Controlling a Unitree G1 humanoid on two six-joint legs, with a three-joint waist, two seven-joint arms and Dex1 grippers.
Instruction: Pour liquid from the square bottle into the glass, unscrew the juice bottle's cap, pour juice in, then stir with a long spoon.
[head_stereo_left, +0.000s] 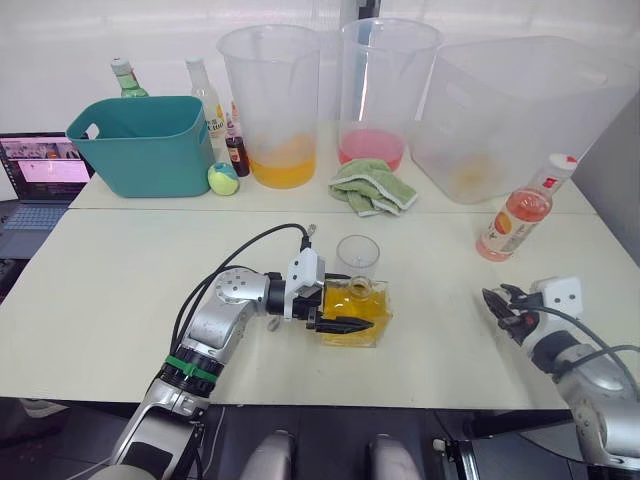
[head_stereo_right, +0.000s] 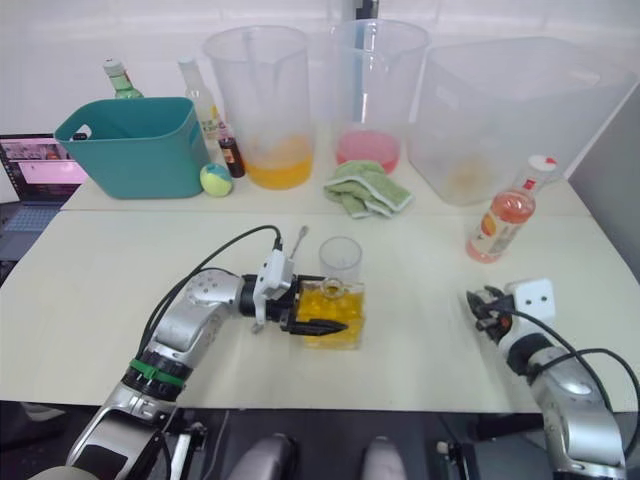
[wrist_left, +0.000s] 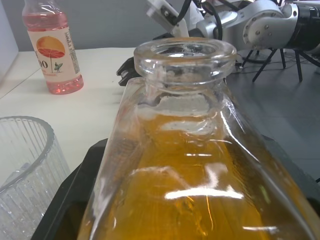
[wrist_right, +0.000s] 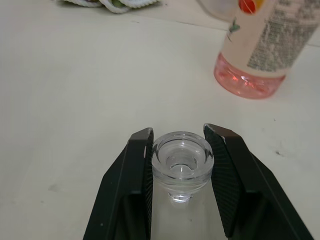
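1. Here, the left gripper has its two black fingers clamped on the square bottle, which stands on the table just in front of the glass.
2. The bottle's neck is open and it is well filled with yellow liquid, so it likely feels heavy; smooth glass may slip, and gripping low across the flat sides looks soundest.
3. The right gripper has its jaws closed on a small clear glass stopper, held above the table near the juice bottle.
4. The stopper looks hard, slick and breakable; its round rim offers little purchase.
5. The juice bottle stands capped, well apart from the glass; its plastic likely yields under a firm squeeze.
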